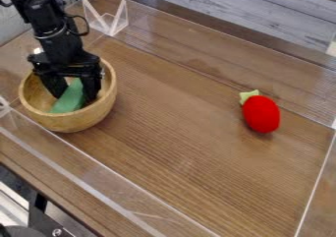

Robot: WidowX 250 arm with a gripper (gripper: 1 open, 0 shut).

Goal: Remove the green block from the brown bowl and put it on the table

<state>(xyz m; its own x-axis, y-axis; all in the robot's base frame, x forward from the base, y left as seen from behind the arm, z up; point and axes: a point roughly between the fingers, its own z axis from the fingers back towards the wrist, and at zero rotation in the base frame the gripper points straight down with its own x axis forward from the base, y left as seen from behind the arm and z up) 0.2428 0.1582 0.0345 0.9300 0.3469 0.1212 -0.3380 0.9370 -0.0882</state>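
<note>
- The gripper [67, 87] pointed straight down into the brown bowl [92, 117], jaws spread wide, holding nothing.
- The green block [69, 99] lay tilted inside the bowl between the fingers, its long axis running from near-left to far-right.
- Whether the fingers touched it could not be told.
- The bowl sat at the table's [184, 123] left side.

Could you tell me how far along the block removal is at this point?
Done: the gripper is inside the bowl, jaws open on either side of the green block. In hand: setting up the grasp; the jaws have not closed. Left: close, lift the block out and set it on the table.
</note>
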